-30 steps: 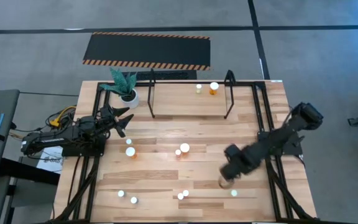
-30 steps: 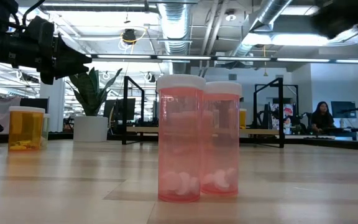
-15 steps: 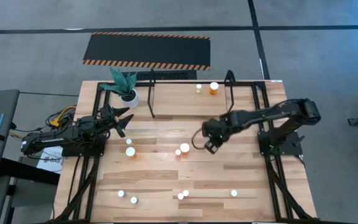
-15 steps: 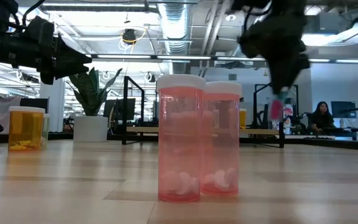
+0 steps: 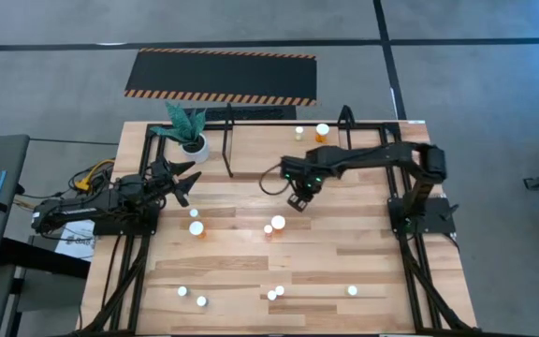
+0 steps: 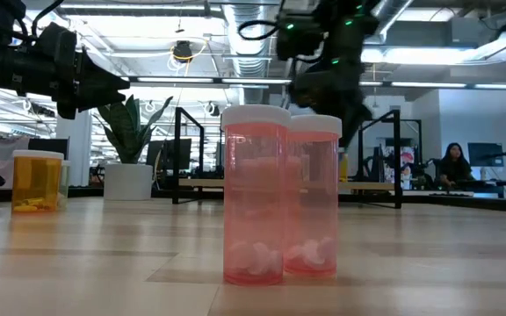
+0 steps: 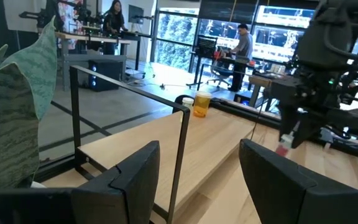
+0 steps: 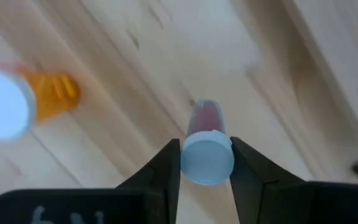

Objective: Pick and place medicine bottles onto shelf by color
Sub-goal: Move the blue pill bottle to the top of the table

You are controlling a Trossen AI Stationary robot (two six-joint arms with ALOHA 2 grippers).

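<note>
My right gripper [image 5: 298, 198] hangs above the middle of the table, just in front of the shelf [image 5: 286, 123], shut on a pink medicine bottle [image 8: 207, 119] with a white cap. The shelf is a black tube frame along the far edge; an orange bottle [image 5: 322, 132] and a small pale one [image 5: 299, 134] stand on it. More bottles stand on the table: two [image 5: 277, 223] just near-left of my right gripper, an orange one [image 5: 196, 227] at the left, several along the near edge [image 5: 275, 292]. My left gripper [image 5: 187, 183] waits open at the left edge. My right gripper pinches the pink bottle at its white cap [image 8: 207, 159] between its two fingers [image 8: 168, 167]. The fingers point down from above. The bottle hangs below them, cap up and about upright [image 7: 284, 144], lifted clear of the table.
A white pot with a green plant [image 5: 193, 142] stands at the shelf's left end. The shelf's upright posts [image 5: 344, 140] rise beside the bottles. In the low view two pink bottles [image 6: 255, 193] stand close to the camera and an orange one [image 6: 36, 180] at the left.
My right gripper has carried the pink bottle from near the table's near right part toward the far edge and to the left, up to the front of the shelf, rolling its wrist on the way. The bottle stays clear of the table.
</note>
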